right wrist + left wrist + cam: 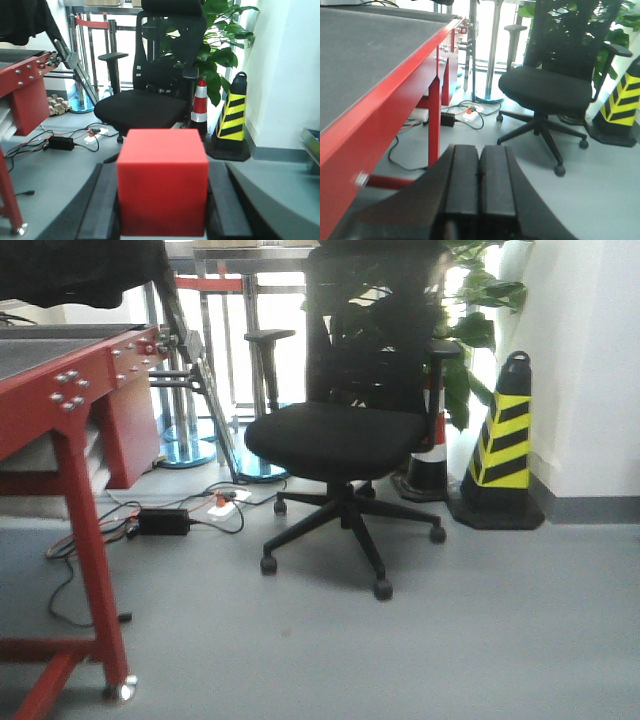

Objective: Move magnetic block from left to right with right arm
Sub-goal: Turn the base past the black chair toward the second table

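Note:
The magnetic block (162, 182), a plain bright-red cube, fills the lower middle of the right wrist view. My right gripper (162, 200) is shut on it, one black finger pressed on each side. It is held up in the air, with the grey floor and an office chair behind it. My left gripper (479, 175) shows in the left wrist view with its two black pads closed flat against each other and nothing between them; it hangs beside the red table (395, 95). Neither gripper shows in the front view.
A black office chair (340, 435) stands in front on the grey floor. A red-framed table (60, 390) with a dark top is at the left. Cables and a power strip (222, 505) lie on the floor. A yellow-black cone (505, 440) and a plant (215, 45) stand by the right wall.

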Controlling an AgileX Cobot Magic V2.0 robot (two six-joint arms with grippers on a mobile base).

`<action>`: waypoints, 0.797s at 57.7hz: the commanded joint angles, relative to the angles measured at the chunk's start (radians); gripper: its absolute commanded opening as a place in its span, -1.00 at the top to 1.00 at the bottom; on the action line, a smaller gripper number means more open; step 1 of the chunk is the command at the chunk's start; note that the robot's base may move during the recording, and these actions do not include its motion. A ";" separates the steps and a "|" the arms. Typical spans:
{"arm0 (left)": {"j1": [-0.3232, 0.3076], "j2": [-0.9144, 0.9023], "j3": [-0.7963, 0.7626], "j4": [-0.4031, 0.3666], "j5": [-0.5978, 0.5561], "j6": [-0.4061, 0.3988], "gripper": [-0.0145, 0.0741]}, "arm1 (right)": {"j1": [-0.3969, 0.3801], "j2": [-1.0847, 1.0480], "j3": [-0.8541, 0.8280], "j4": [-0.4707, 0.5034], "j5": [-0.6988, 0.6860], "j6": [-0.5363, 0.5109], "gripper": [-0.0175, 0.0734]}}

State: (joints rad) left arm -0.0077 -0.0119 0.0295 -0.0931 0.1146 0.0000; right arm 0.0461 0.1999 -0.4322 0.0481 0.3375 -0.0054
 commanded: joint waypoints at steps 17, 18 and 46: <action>-0.007 -0.011 0.011 -0.009 -0.085 0.000 0.96 | -0.006 0.012 -0.025 -0.002 -0.096 -0.007 -0.01; -0.007 -0.011 0.011 -0.009 -0.085 0.000 0.96 | -0.006 0.012 -0.025 -0.002 -0.096 -0.007 -0.01; -0.007 -0.011 0.011 -0.009 -0.085 0.000 0.96 | -0.006 0.012 -0.025 -0.002 -0.096 -0.007 -0.01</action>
State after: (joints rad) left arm -0.0077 -0.0119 0.0295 -0.0931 0.1146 0.0000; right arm 0.0461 0.1999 -0.4322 0.0481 0.3375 -0.0054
